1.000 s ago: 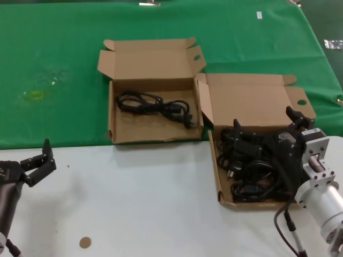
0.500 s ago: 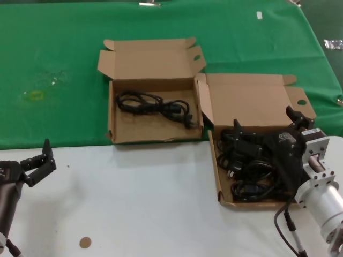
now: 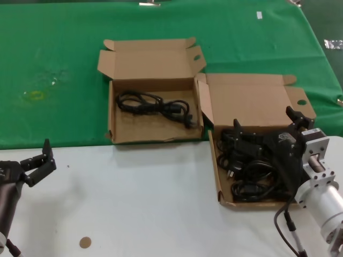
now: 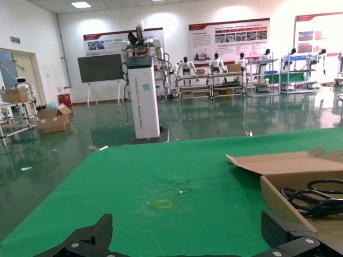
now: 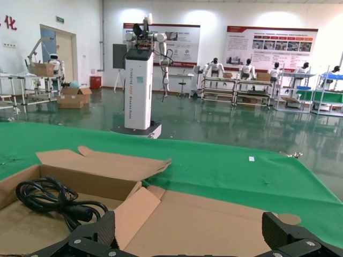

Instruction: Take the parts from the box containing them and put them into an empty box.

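Observation:
The box with the straight-edged lid lies open at the right and holds a pile of several black coiled cords. My right gripper hovers over this pile, open and empty; in the right wrist view nothing lies between its fingers. The box with the notched lid lies open at the back centre with one coiled cord in it; that cord also shows in the right wrist view and the left wrist view. My left gripper is open and idle at the near left.
Both boxes sit at the border between the green cloth and the white table. A small brown disc lies on the white table near me. A yellow mark is on the cloth at the left.

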You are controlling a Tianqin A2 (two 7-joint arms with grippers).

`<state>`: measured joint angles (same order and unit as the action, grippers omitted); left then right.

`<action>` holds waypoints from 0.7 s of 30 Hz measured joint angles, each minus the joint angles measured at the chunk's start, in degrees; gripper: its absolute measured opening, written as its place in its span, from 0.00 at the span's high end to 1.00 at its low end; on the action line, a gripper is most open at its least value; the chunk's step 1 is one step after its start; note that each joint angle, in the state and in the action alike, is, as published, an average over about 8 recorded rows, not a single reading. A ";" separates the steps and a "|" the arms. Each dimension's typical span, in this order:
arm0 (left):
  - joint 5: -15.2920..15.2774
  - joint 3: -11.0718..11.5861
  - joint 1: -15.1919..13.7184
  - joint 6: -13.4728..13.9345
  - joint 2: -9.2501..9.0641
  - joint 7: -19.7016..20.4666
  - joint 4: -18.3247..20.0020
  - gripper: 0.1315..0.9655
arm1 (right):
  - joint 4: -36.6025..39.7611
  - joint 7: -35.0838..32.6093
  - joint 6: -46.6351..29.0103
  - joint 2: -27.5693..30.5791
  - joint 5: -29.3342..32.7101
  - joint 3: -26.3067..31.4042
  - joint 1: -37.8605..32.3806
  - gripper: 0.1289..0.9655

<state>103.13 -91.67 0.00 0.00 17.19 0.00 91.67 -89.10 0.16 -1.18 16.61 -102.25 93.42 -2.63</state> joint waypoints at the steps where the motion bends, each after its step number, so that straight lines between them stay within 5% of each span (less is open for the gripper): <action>1: 0.00 0.00 0.00 0.00 0.00 0.00 0.00 0.00 | 0.00 0.00 0.00 0.00 0.00 0.00 0.00 0.00; 21: 0.00 0.00 0.00 0.00 0.00 0.00 0.00 0.00 | 0.00 0.00 0.00 0.00 0.00 0.00 0.00 0.00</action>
<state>103.13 -91.67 0.00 0.00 17.19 0.00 91.67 -89.10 0.16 -1.18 16.61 -102.25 93.42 -2.63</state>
